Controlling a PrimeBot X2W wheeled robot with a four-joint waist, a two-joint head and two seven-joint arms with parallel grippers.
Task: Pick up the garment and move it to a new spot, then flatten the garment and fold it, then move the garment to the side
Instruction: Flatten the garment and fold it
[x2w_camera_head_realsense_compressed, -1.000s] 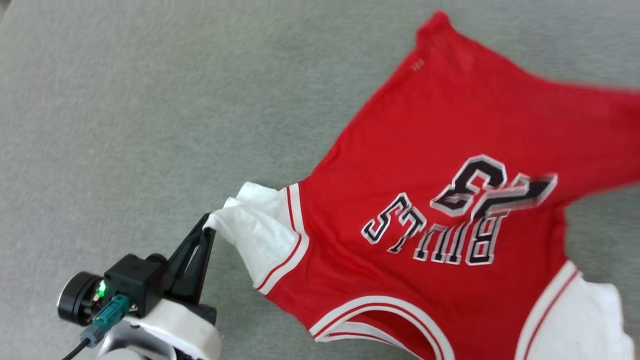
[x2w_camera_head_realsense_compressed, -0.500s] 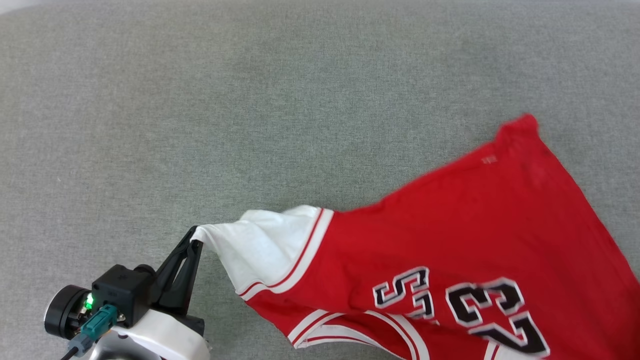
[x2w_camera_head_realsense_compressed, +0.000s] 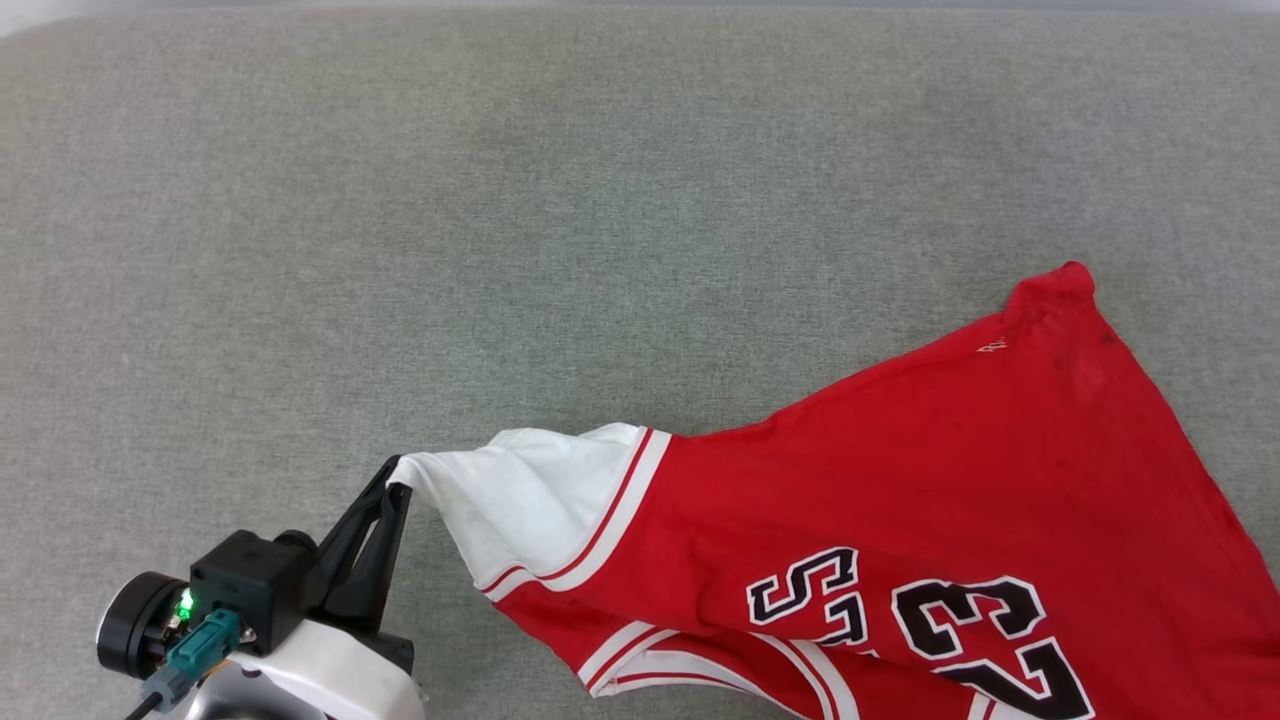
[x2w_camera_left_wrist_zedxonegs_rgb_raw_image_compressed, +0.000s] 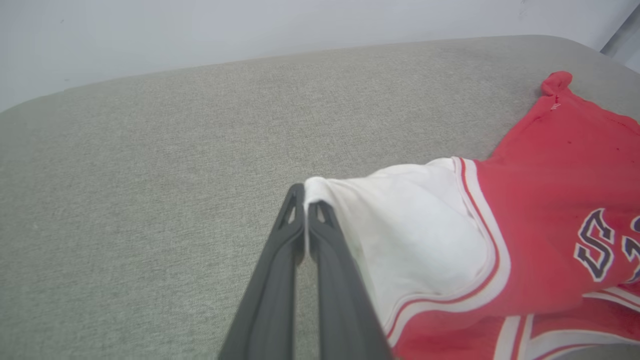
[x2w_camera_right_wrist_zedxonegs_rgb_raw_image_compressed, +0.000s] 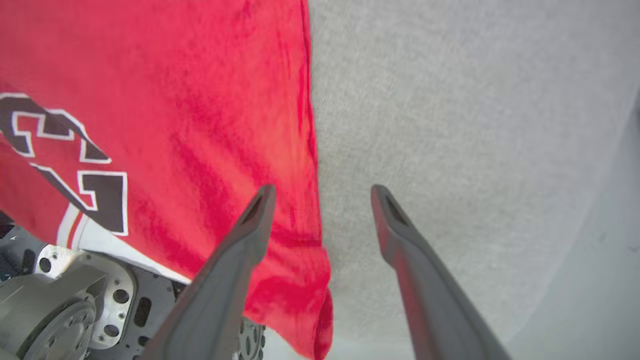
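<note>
Left gripper (x2w_camera_head_realsense_compressed: 393, 488): fingers pressed together on the tip of the white sleeve (x2w_camera_head_realsense_compressed: 520, 500), with the cloth pinched thin between the pads.
Right gripper (x2w_camera_right_wrist_zedxonegs_rgb_raw_image_compressed: 322, 192): fingers stand wide apart with nothing between them. It hovers empty over the red side edge of the shirt.
Garment (x2w_camera_head_realsense_compressed: 900, 480): the red body is spread toward the near right corner of the surface (x2w_camera_head_realsense_compressed: 400, 200), print side up. One hem corner (x2w_camera_head_realsense_compressed: 1070, 280) points to the far edge, and the pinched sleeve is drawn out toward the near left.
Condition: slack folds under the sleeve and along the neckline trim (x2w_camera_head_realsense_compressed: 690, 670); not flat.
Step judged: flattening at the new spot, early; folding not begun.
Method, left: hold the pinch firm and pull low, parallel to the near edge, so the sleeve lies down rather than lifts.
Method, right: close on the opposite sleeve or the near red edge, taking a single layer if possible. Then draw away from the left until the body tautens.
Risk: a thin pinch on soft cloth may slip, and a one-sided pull would likely drag the whole shirt instead of smoothing it.
</note>
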